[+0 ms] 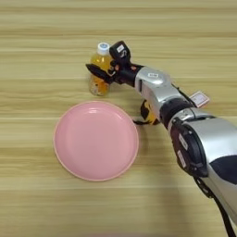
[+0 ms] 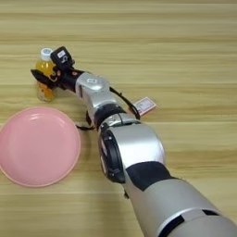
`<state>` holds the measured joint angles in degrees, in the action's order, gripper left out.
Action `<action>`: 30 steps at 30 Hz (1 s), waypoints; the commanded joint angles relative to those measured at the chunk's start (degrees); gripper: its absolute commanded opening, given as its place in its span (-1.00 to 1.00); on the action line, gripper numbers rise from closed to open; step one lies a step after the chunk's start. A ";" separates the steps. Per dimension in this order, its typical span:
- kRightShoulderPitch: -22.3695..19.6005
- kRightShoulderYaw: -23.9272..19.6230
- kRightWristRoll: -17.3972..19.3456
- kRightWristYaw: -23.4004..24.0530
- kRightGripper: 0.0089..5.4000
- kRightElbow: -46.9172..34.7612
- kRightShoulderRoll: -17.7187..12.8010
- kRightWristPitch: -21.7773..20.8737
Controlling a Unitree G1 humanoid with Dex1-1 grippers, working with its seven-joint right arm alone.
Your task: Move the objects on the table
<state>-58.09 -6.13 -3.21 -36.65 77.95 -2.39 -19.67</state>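
Note:
The small orange-juice bottle (image 1: 98,86) with a white cap stands upright on the table (image 1: 41,55), just behind the pink plate's far rim. My right gripper (image 1: 106,62) reaches in from the right and is part open around the bottle's upper half. One black finger (image 1: 96,71) crosses its front and the other sits behind, beside the cap. The yellow-black tape measure (image 1: 147,114) lies mostly hidden under my forearm, its black strap poking out. A small red-white packet (image 2: 145,105) lies flat to the right of the arm. The glue stick is out of view.
A large pink round plate (image 1: 69,152) lies in front of the bottle, to the left of my forearm. My silver arm (image 2: 134,152) runs diagonally from the lower right across the table's middle.

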 commanded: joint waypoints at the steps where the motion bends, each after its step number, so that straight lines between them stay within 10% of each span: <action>1: -7.55 0.11 0.30 1.24 0.46 -3.99 -1.15 -2.68; 14: -7.42 0.49 0.24 1.15 0.98 -3.81 -1.05 -2.79; 30: -9.25 -1.14 3.39 -2.44 0.98 -6.96 -1.25 -6.77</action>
<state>-60.51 -6.45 -1.48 -39.09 75.57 -2.37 -24.46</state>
